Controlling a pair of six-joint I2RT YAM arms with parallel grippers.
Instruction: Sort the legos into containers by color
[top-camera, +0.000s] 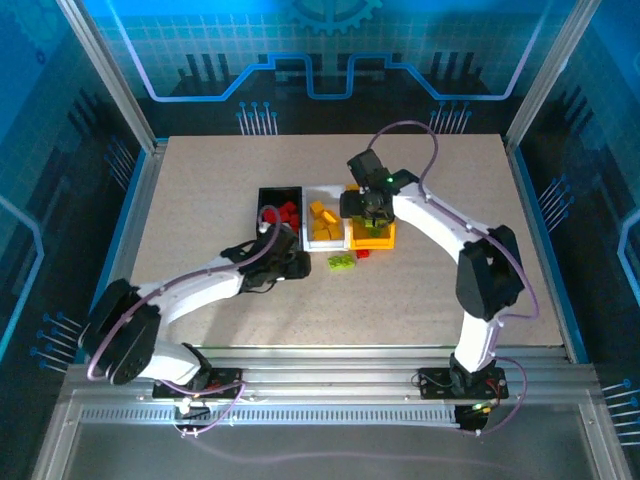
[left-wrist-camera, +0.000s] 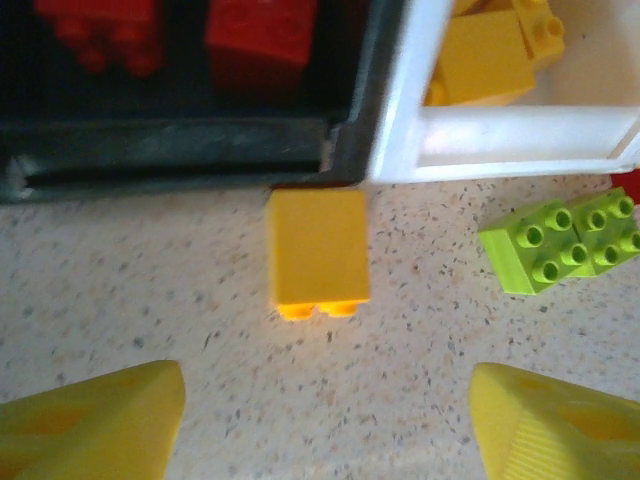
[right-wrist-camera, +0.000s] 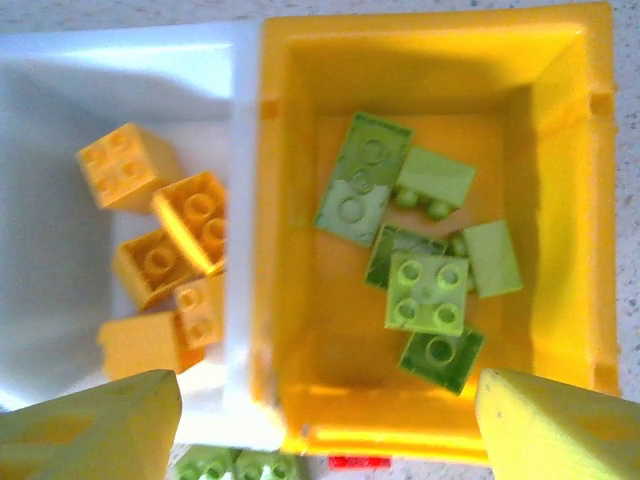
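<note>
A yellow-orange lego (left-wrist-camera: 318, 248) lies on its side on the table, against the corner where the black bin (left-wrist-camera: 170, 150) meets the white bin (left-wrist-camera: 520, 140). My left gripper (left-wrist-camera: 325, 420) is open just short of it, holding nothing. A lime green lego (left-wrist-camera: 565, 243) lies to its right. Red legos (left-wrist-camera: 255, 40) sit in the black bin. My right gripper (right-wrist-camera: 325, 420) hangs open and empty over the yellow bin (right-wrist-camera: 275, 250), which holds several green legos (right-wrist-camera: 428, 290). The white bin (right-wrist-camera: 40, 200) holds several yellow-orange legos (right-wrist-camera: 190, 220).
The three bins stand side by side mid-table: black (top-camera: 262, 200), white (top-camera: 308, 240), yellow (top-camera: 375, 242). A green lego (top-camera: 341, 262) and a small red one (top-camera: 363, 253) lie just in front of them. Blue and black walls enclose the table.
</note>
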